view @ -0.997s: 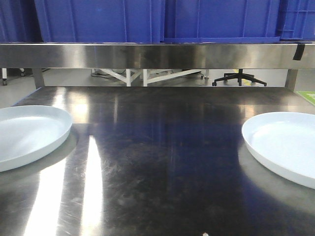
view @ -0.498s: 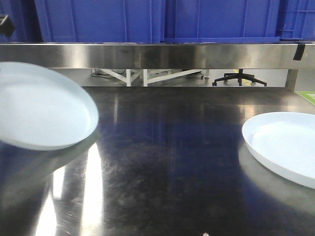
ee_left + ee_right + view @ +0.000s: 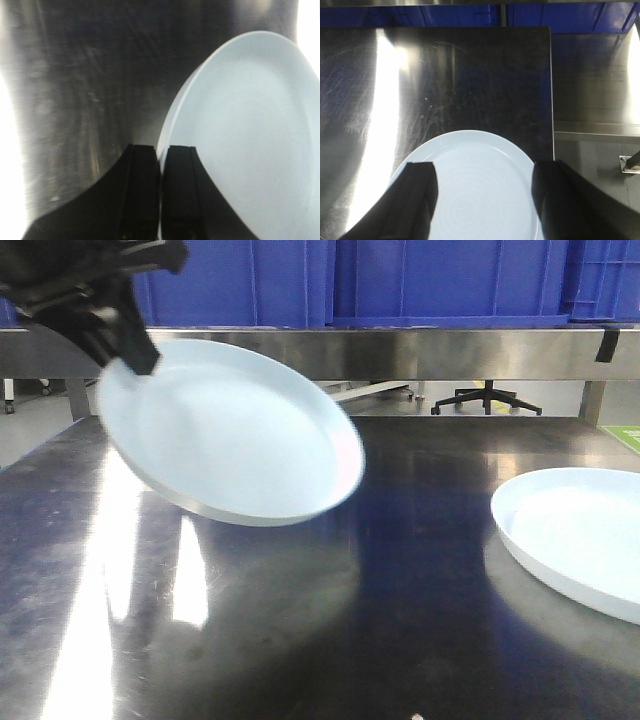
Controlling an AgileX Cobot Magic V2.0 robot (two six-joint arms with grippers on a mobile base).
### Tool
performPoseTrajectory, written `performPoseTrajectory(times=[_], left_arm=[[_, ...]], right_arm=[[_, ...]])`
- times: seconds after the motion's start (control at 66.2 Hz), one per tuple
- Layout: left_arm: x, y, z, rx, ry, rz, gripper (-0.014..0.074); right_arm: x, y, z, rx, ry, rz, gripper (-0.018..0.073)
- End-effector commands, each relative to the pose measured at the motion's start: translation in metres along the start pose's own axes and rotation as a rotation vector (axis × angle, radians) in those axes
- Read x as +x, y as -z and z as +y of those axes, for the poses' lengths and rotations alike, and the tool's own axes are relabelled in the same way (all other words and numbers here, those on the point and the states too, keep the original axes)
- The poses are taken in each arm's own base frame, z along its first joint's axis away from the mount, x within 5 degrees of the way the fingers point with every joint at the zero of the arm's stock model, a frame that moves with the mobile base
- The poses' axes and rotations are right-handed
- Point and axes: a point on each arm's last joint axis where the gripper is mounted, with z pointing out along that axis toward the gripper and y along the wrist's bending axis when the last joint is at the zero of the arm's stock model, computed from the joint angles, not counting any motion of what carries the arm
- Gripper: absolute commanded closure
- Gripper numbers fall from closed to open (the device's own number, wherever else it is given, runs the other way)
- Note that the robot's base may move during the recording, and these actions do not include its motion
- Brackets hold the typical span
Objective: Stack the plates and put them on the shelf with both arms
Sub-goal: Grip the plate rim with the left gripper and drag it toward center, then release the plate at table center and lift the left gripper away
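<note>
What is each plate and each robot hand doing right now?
lifted plate, up in the air, tilted, pinched at its rim.
other plate, lying flat on the steel table.
left hand, shut on the lifted plate.
right hand, open, over the other plate.

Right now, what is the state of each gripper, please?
Left gripper: shut on the rim of the lifted plate, which is tilted.
Right gripper: open, above the second plate, holding nothing.

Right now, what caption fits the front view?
Left claw holds one plate tilted above the table; another plate rests at right.
</note>
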Motion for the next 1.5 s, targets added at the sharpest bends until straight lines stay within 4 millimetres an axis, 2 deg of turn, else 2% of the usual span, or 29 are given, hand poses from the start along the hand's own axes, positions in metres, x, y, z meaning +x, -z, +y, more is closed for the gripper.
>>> performPoseTrajectory(times=[0.0, 0.181, 0.665, 0.921, 1.012, 1.103, 1.178, 1.374, 1.48], left_arm=[[-0.016, 0.011, -0.016, 0.061, 0.005, -0.121, 0.0498], [-0.011, -0.011, -0.029, 0.077, -0.023, -0.080, 0.0498], [-0.001, -0.056, -0.026, 0.048, -0.027, 0.020, 0.0498], [-0.001, -0.057, -0.026, 0.046, -0.032, 0.015, 0.0474], [0.000, -0.057, -0.025, 0.038, -0.042, 0.021, 0.0377], [0.000, -0.057, -0.025, 0.033, -0.051, 0.022, 0.0204], [0.000, -0.057, -0.025, 0.033, -0.051, 0.024, 0.0143], [-0.009, -0.048, -0.027, 0.035, -0.053, 0.030, 0.0148], [-0.024, -0.032, -0.031, 0.038, -0.062, 0.002, 0.0240]], right_arm=[[-0.017, 0.009, 0.002, -0.006, 0.008, -0.106, 0.0041], [-0.017, 0.009, 0.002, -0.006, 0.008, -0.105, 0.0041], [-0.017, 0.009, 0.002, -0.006, 0.008, -0.105, 0.0041], [-0.017, 0.009, 0.002, -0.006, 0.008, -0.105, 0.0041], [-0.017, 0.009, 0.002, -0.006, 0.008, -0.105, 0.0041], [-0.017, 0.009, 0.002, -0.006, 0.008, -0.105, 0.0041], [-0.017, 0.009, 0.002, -0.006, 0.008, -0.105, 0.0041], [-0.017, 0.009, 0.002, -0.006, 0.008, -0.105, 0.0041], [-0.017, 0.009, 0.002, -0.006, 0.008, -0.105, 0.0041]])
